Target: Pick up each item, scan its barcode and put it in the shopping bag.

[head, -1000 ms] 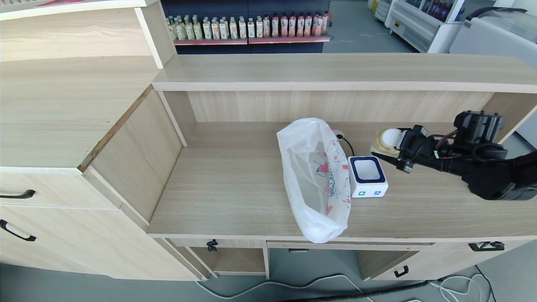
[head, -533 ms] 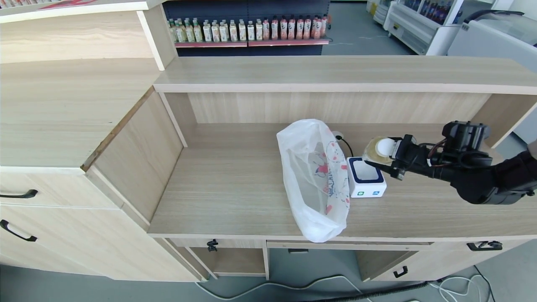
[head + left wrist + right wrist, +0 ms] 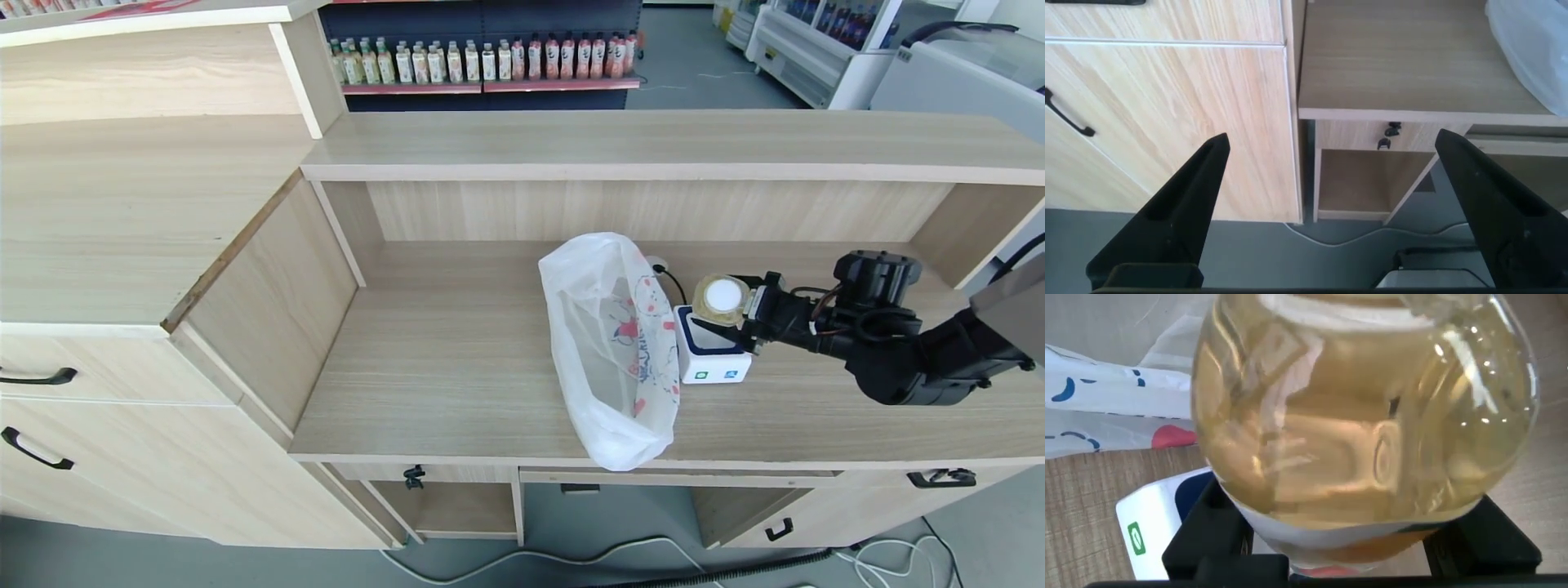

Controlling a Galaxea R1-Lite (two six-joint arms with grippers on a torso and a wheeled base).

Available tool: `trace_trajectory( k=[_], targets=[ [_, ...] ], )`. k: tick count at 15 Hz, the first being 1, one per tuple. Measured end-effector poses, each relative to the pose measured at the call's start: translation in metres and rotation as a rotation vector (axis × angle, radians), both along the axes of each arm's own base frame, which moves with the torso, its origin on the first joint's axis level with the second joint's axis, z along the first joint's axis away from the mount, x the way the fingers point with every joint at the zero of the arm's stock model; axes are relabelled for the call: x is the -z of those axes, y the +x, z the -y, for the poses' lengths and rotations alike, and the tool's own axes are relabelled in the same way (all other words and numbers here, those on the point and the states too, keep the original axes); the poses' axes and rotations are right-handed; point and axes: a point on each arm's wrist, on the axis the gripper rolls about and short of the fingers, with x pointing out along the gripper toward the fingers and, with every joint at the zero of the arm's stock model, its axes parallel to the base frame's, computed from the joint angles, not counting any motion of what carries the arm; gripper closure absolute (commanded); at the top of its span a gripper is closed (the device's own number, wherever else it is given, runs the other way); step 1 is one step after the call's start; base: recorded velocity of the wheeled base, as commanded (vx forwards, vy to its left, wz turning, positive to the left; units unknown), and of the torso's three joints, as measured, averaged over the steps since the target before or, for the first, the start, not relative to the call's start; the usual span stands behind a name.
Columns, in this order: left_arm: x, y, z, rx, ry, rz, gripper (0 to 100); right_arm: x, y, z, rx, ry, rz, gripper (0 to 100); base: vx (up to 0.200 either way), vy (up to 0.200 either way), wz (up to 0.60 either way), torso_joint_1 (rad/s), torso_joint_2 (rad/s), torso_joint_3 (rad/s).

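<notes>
1. The jaws of the right gripper (image 3: 744, 314) are closed on a white-capped bottle (image 3: 721, 298) of amber liquid, holding it just above the barcode scanner (image 3: 712, 363). The bottle's wall is smooth and rounded, so too light a grip could let it turn or slide out.
2. Whether the barcode faces the scanner's window cannot be told. A label turned away would give no read. Lowering the bottle further risks knocking the scanner, which appears to stand loose on the table (image 3: 457, 367).
3. The shopping bag (image 3: 612, 351) lies slack just beside the scanner, and nothing holds its mouth open. The bottle could catch the thin film and push the bag along instead of entering it.
4. The jaws of the left gripper (image 3: 1333, 143) are spread wide and empty, off the table's front edge and well apart from the bag. From there this arm cannot steady the bag.
</notes>
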Motion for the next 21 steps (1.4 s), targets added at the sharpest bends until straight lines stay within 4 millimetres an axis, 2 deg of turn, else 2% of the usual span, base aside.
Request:
trace_trajectory(
  k=[5,11,13,17,19,21],
  targets=[
    [0.0,0.0,0.0,0.0,-0.001,0.0,0,0.004,0.003,0.001,0.005,0.013,-0.015,100,0.0,0.0,0.0,0.0,0.0,0.0],
    [0.0,0.0,0.0,0.0,-0.001,0.0,0,-0.004,0.003,-0.001,0.009,0.062,0.002,100,0.0,0.0,0.0,0.0,0.0,0.0],
    [0.0,0.0,0.0,0.0,0.0,0.0,0,-0.013,0.001,-0.004,0.016,0.122,-0.026,100,0.0,0.0,0.0,0.0,0.0,0.0],
    [0.0,0.0,0.0,0.0,-0.001,0.0,0,-0.051,-0.014,-0.02,0.14,0.39,-0.114,100,0.0,0.0,0.0,0.0,0.0,0.0],
    [0.0,0.0,0.0,0.0,-0.001,0.0,0,-0.061,-0.026,-0.028,0.268,0.586,-0.207,100,0.0,0.0,0.0,0.0,0.0,0.0],
    [0.0,0.0,0.0,0.0,-0.001,0.0,0,-0.066,-0.04,-0.044,0.389,0.818,-0.333,100,0.0,0.0,0.0,0.0,0.0,0.0]
  ],
)
